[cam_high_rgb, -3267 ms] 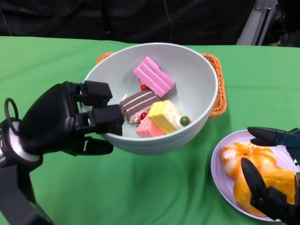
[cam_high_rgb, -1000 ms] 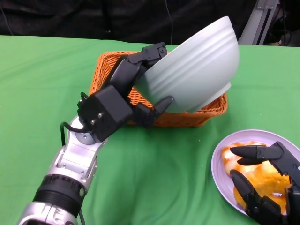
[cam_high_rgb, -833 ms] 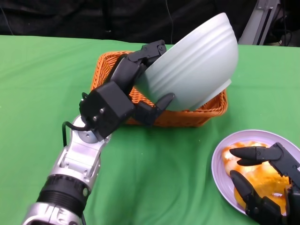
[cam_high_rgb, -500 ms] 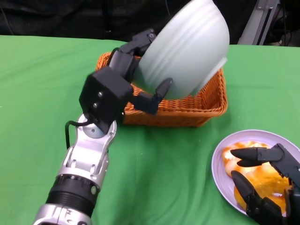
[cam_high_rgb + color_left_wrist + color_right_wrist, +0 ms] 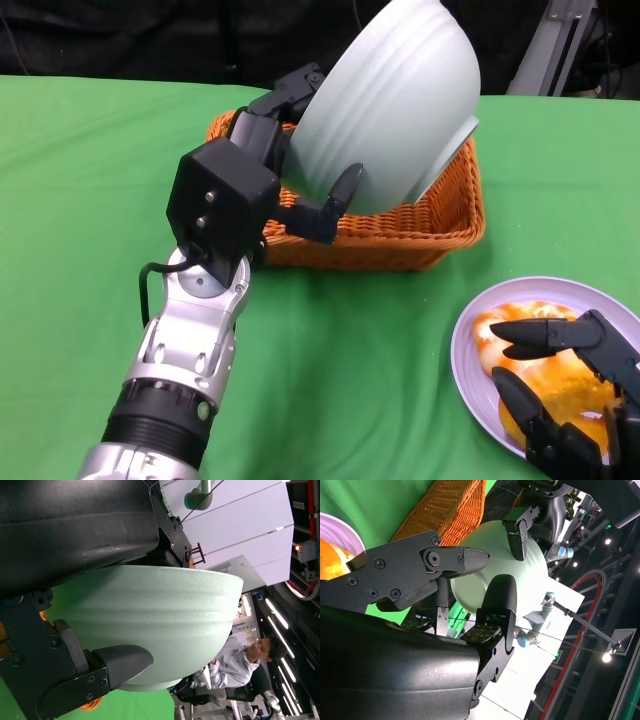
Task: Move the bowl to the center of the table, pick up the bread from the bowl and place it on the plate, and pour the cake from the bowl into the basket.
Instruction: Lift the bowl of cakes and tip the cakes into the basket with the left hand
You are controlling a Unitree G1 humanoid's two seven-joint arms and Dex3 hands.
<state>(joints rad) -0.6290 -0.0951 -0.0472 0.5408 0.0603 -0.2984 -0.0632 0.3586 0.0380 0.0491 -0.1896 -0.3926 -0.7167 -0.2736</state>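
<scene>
My left hand (image 5: 262, 168) grips the pale green bowl (image 5: 395, 100) by its rim and holds it tipped steeply over the orange wicker basket (image 5: 420, 232), mouth turned away from me. The bowl's ribbed outside fills the left wrist view (image 5: 145, 625) and shows in the right wrist view (image 5: 485, 580). The cake is hidden behind the bowl. Orange bread (image 5: 560, 385) lies on the lilac plate (image 5: 470, 370) at the lower right. My right hand (image 5: 560, 400) hovers over the bread with its fingers (image 5: 455, 557) spread, holding nothing.
Green cloth (image 5: 340, 380) covers the table between the basket and plate. The table's far edge runs just behind the basket, with dark background beyond. A seated person (image 5: 235, 665) shows in the left wrist view.
My left hand has raised the bowl and tipped it further, from level with cake inside to nearly on its side over the basket. The right hand has stayed over the plate.
</scene>
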